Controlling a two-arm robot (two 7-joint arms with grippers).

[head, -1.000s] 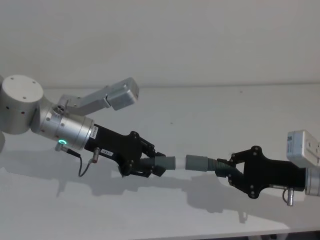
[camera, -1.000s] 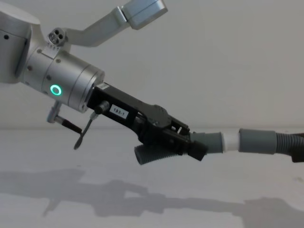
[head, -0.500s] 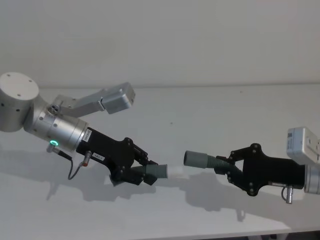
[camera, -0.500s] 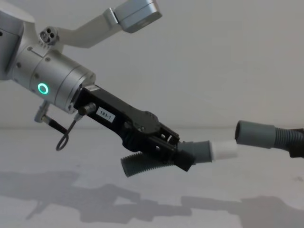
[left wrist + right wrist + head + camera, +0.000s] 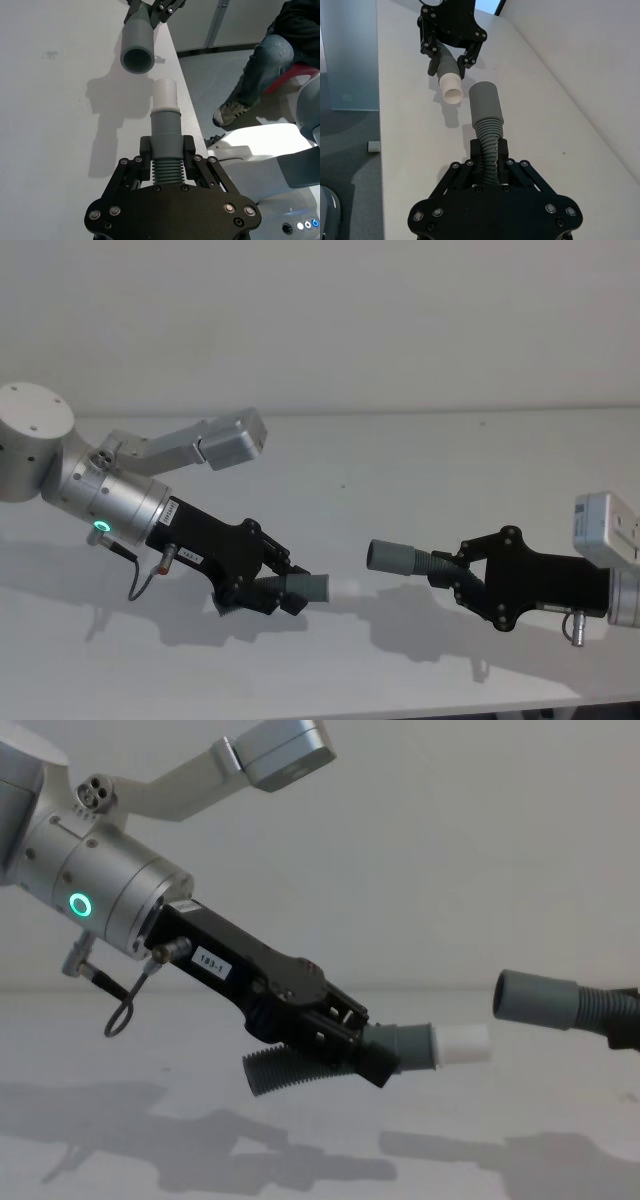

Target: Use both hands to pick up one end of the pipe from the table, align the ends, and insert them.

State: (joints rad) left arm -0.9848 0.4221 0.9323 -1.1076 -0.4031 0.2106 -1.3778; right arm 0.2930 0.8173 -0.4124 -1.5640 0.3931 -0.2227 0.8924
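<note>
Above the worktop (image 5: 420,470), the left gripper (image 5: 288,592) pinches the plug hose (image 5: 405,1047) in its fingers and the right gripper (image 5: 442,575) likewise pinches the cuff hose (image 5: 487,131), with the white plug (image 5: 465,1045) near but lower than the open cuff (image 5: 390,558); lifting it level should align them.

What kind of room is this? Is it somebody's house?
Most likely a robot lab or test room, not a house: a plain white table against a bare wall, the left gripper holding a white-tipped hose piece, the right gripper holding a grey-cuffed hose piece.
</note>
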